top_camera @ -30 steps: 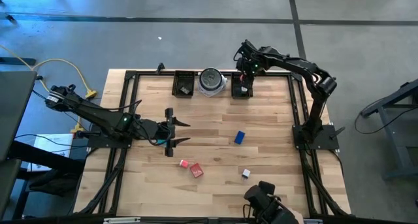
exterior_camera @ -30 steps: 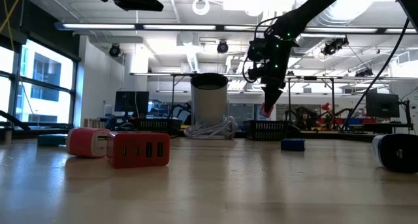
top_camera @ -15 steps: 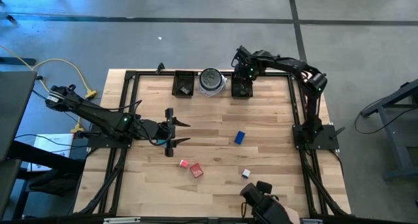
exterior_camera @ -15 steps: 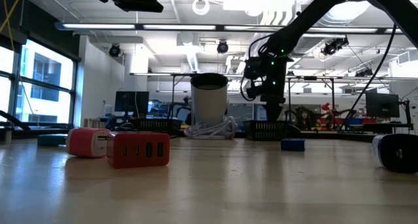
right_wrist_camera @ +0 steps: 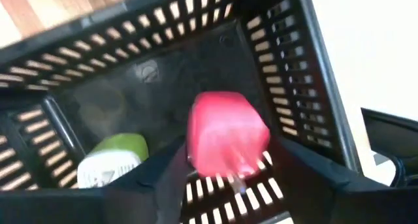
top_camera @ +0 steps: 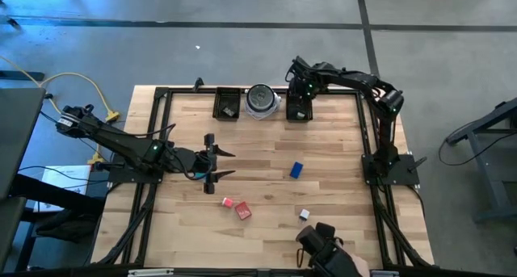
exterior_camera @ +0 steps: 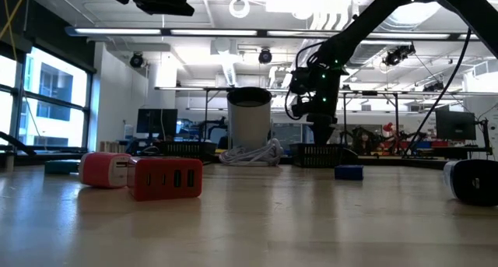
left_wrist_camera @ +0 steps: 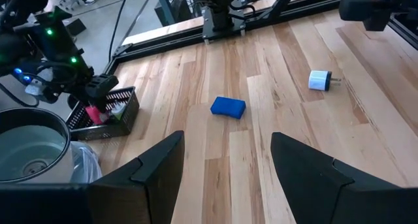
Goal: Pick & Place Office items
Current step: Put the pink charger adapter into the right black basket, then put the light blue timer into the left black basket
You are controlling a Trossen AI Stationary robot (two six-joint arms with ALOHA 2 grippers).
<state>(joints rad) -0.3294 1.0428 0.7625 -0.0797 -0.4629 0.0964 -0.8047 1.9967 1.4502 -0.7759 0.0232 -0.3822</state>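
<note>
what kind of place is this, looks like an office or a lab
Most likely a robotics lab or workshop: a butcher-block table boxed in by a black metal frame, exposed ceiling ducts and strip lights overhead, and rows of monitors and equipment benches behind.

The pale wooden plank tabletop (top_camera: 266, 148), framed by black rails, carries two black slotted rectangular trays (top_camera: 227, 104) (top_camera: 299, 109) along its far edge, with a tall white cylindrical container between them. Out on the open boards lie a small blue block (top_camera: 296, 169), two red blocks (top_camera: 243, 211) (top_camera: 228, 202) just beside each other, and a small white-and-dark plug piece (top_camera: 304, 215) near the front edge.
</note>
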